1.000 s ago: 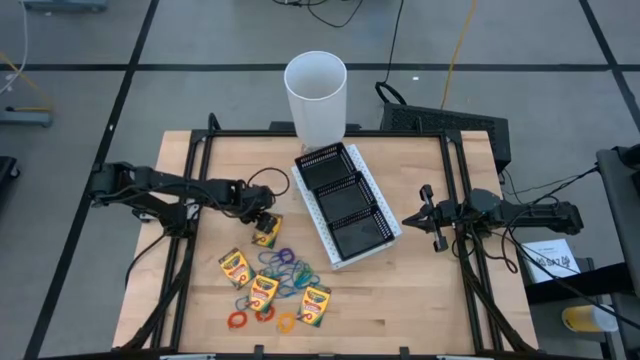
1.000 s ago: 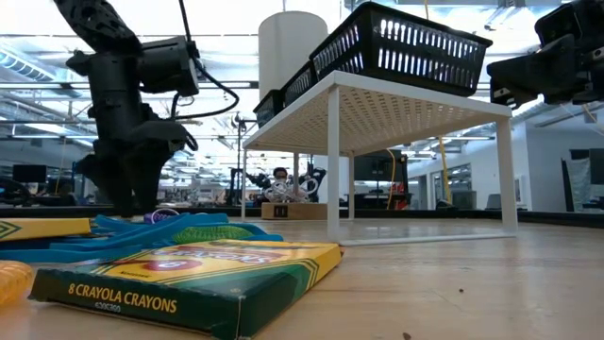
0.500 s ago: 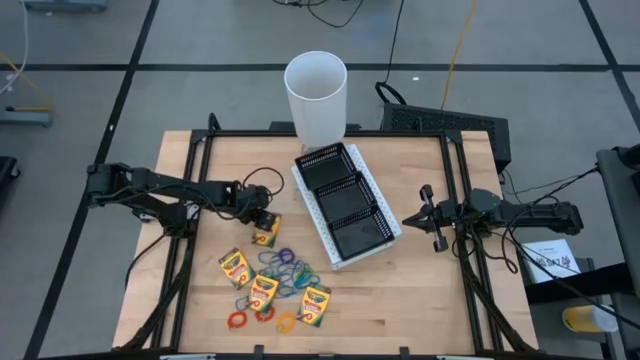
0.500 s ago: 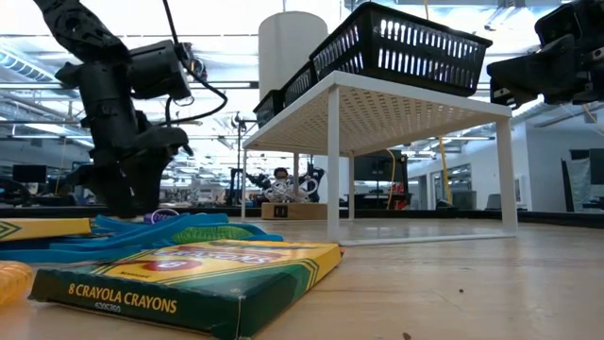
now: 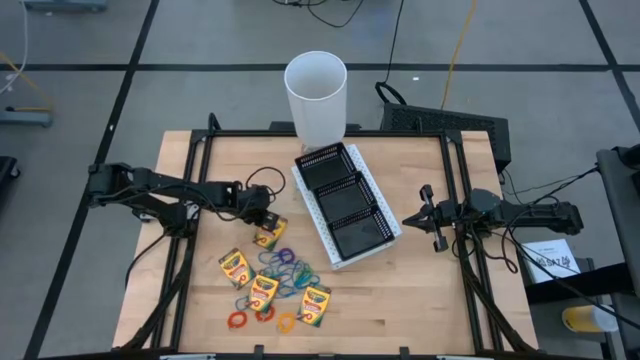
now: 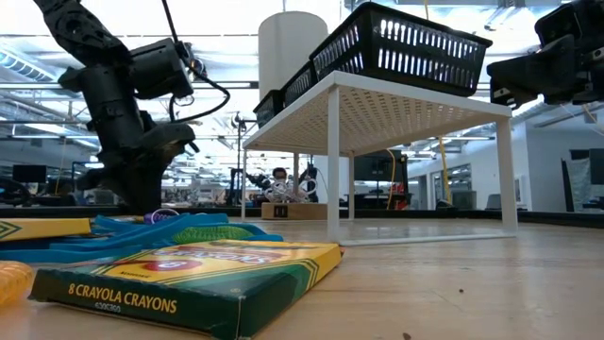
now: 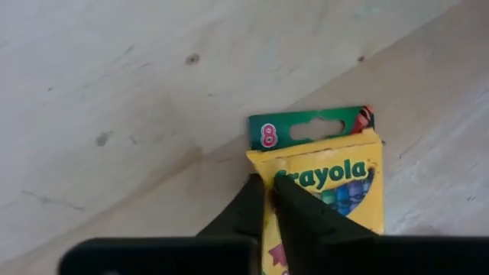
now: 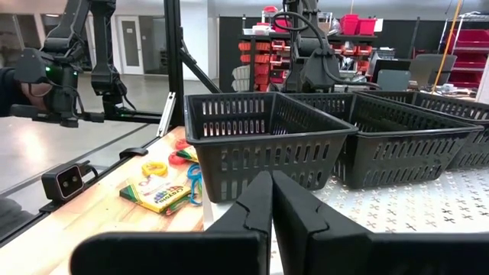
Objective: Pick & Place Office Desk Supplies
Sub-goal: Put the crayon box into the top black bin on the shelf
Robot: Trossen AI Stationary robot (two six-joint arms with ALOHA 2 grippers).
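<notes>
1. Yellow and green crayon box [image 7: 327,174] showing only in part in the left wrist view, lower end cut off behind the dark fingers [image 7: 299,214]; whether those tips are actually pinching the box edge or just resting closed on it, hard to tell.
2. Sitting low over that same box [image 5: 266,235] in the high view, left gripper [image 5: 262,222], at the table's left-centre, just left of the raised tray.
3. Hanging off to the right, right gripper [image 5: 428,216], beside the tray's near end, fingers [image 8: 260,206] pressed together with nothing between them.
4. Standing between the two arms, black mesh tray [image 5: 346,201] on its white perforated stand [image 6: 406,106], three compartments in a row, with the tall white cup [image 5: 316,98] at its far end.
5. Lying nearer the front edge, three more crayon boxes [image 5: 262,292], flat on the wooden table [image 5: 420,300], with coloured rubber-band loops [image 5: 283,270] tangled among them.
6. Filling the low view's foreground, one crayon box [image 6: 189,281], label reading "8 Crayola Crayons", blue and green bands [image 6: 160,231] heaped behind it.
</notes>
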